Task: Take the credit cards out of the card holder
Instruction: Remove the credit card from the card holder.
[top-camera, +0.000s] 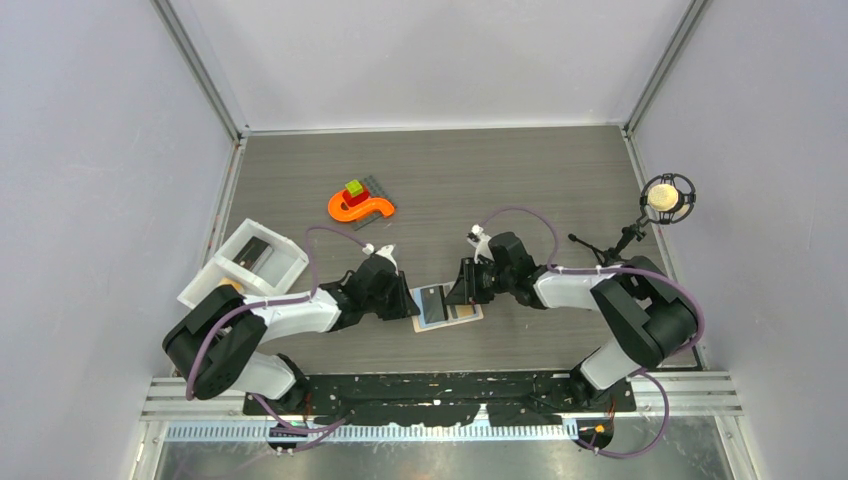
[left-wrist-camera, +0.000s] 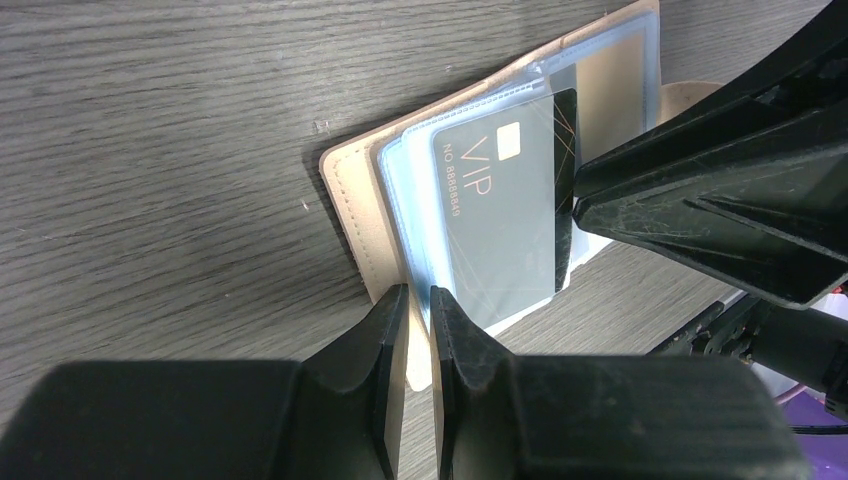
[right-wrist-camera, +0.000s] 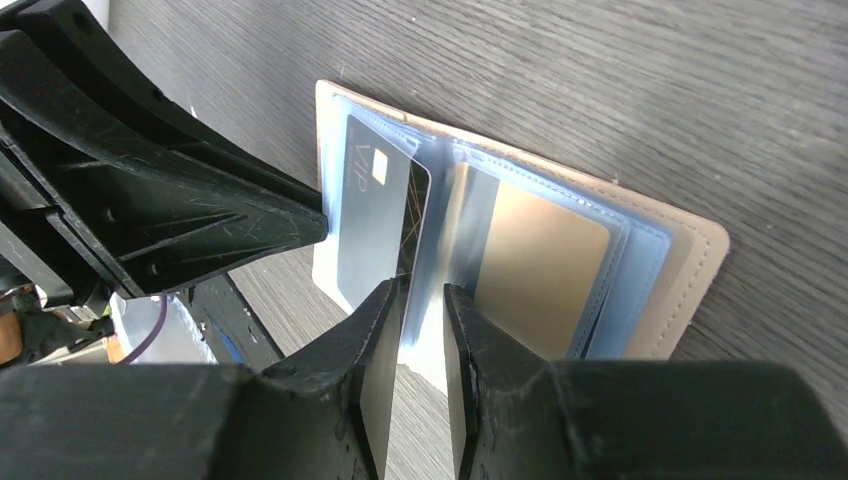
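The beige card holder (top-camera: 447, 306) lies open on the table between both arms, its pale blue sleeves fanned up. A dark credit card (left-wrist-camera: 500, 210) marked VIP sits in a clear sleeve on its left half, also seen as the dark card (right-wrist-camera: 375, 215). A gold-tan card (right-wrist-camera: 540, 265) lies in a sleeve on the right half. My left gripper (left-wrist-camera: 418, 295) is shut on the holder's near left edge. My right gripper (right-wrist-camera: 425, 292) stands slightly open, a thin clear sleeve page rising between its fingers without being pinched.
A white two-compartment tray (top-camera: 225, 278) stands at the left, a dark flat item in its far compartment. An orange S-shaped toy (top-camera: 360, 207) with small blocks lies behind the holder. A round object on a black stand (top-camera: 668, 197) is at the right edge.
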